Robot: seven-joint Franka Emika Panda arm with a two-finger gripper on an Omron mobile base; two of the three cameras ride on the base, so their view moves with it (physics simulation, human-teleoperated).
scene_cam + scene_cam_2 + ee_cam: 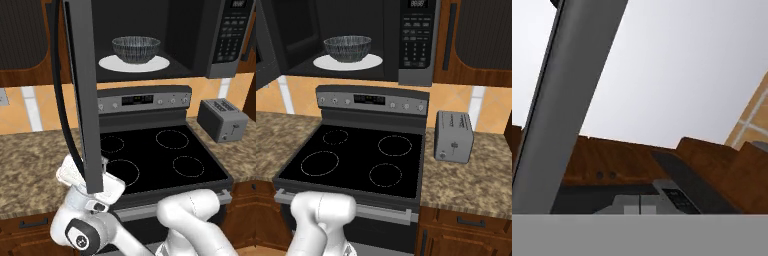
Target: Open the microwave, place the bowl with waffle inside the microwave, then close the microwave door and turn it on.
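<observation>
- The microwave door [82, 95] is seen swung open, edge-on.
- The bowl [135, 49] is set on the white turntable plate [112, 63] inside the microwave [356, 30].
- The gripper [87, 182] is found at the door's lower edge, at 7 o'clock from the bowl; its jaw state cannot be told.

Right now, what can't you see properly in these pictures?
- Waffle: the bowl's ribbed sides hide its inside, both base views.
- Hand: the open microwave door covers its fingers, left base view; open or shut unclear.
- Keypad labels: too small.

Bowl [136, 48] inside microwave [406, 45], seemingly centred
</observation>
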